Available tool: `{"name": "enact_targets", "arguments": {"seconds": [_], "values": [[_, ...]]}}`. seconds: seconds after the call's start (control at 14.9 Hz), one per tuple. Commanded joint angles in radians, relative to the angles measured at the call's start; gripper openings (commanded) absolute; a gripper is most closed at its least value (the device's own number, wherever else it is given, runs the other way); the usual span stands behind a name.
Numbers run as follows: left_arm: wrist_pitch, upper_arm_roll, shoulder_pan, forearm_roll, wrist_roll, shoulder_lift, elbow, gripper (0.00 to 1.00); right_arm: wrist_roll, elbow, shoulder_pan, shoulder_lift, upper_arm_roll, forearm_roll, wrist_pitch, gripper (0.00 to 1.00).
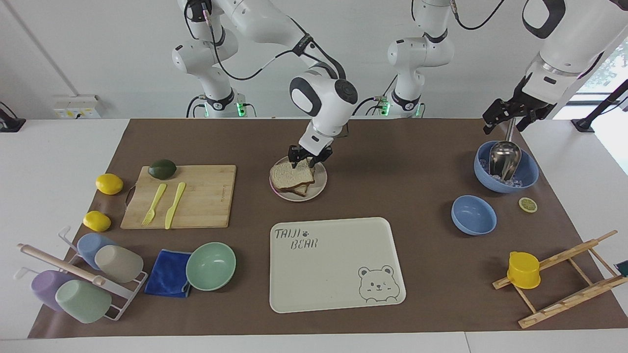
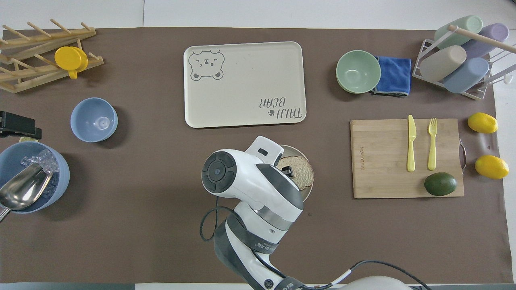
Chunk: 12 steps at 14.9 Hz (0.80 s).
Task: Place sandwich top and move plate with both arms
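Observation:
The sandwich top point(image 1: 290, 173) lies flat on a stack of bread slices on the plate point(image 1: 320, 188), midway along the table on the side near the robots. It also shows in the overhead view point(image 2: 301, 174), on the plate point(image 2: 298, 149). My right gripper point(image 1: 309, 158) is open and empty, just above the slice's edge nearest the robots. In the overhead view the arm hides most of it point(image 2: 287, 171). My left gripper point(image 1: 508, 116) hangs over the blue ice bowl point(image 1: 527, 177), high above the table and clear of the scoop's point(image 1: 504, 159) handle.
The bear tray point(image 1: 338, 289) lies farther from the robots than the plate. A cutting board point(image 1: 206, 196) with a fork, knife and avocado is toward the right arm's end. A small blue bowl point(image 1: 473, 214) is toward the left arm's end. A mint bowl point(image 1: 211, 266) sits beside a blue cloth.

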Motion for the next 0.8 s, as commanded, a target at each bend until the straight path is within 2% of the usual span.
{"name": "enact_targets", "arguments": {"seconds": [0.0, 0.13, 0.2, 0.4, 0.6, 0.74], "values": [[0.005, -0.003, 0.008, 0.012, 0.004, -0.016, -0.017, 1.00, 0.009, 0.062, -0.017, -0.024, 0.023, 0.095, -0.004, 0.83], [0.003, -0.003, 0.001, 0.012, 0.001, -0.016, -0.017, 1.00, -0.038, 0.091, -0.089, -0.079, 0.023, 0.121, -0.011, 0.91], [0.005, -0.003, -0.003, 0.012, -0.002, -0.018, -0.022, 1.00, -0.092, 0.099, -0.136, -0.108, 0.024, 0.127, -0.016, 1.00], [0.029, -0.004, -0.009, 0.012, -0.055, -0.033, -0.060, 1.00, -0.210, 0.128, -0.242, -0.180, 0.018, 0.147, -0.127, 1.00], [0.133, -0.018, -0.054, 0.003, -0.135, -0.053, -0.133, 1.00, -0.310, 0.159, -0.341, -0.249, 0.017, 0.164, -0.237, 1.00], [0.182, -0.018, -0.091, -0.083, -0.147, -0.046, -0.166, 1.00, -0.373, 0.171, -0.410, -0.297, 0.015, 0.166, -0.307, 1.00]]}}
